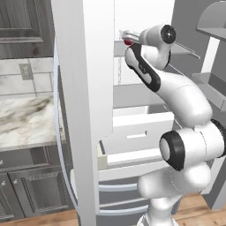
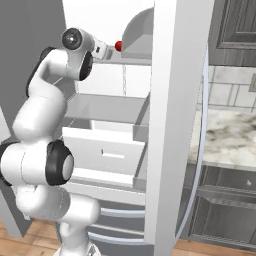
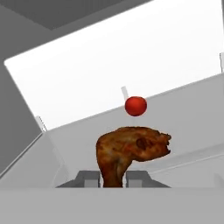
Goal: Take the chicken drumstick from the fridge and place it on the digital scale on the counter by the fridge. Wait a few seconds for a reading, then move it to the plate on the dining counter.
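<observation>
Between your fingertips the gripper (image 3: pixel 113 178) grips the drumstick (image 3: pixel 130 151) by its thin end inside the fridge (image 1: pixel 84 110); at 12 o'clock sits 1 red fruit (image 3: pixel 135 106). Pull out carelessly and it may slip.

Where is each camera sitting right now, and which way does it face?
Left base view: behind-left of the arm, facing the open fridge; arm rises lower right.
Right base view: behind-right, same fridge; arm lower left.
Hand view: on the hand, facing the shelf; fingertips flank the drumstick.
Shared: red fruit shows in all three.
</observation>
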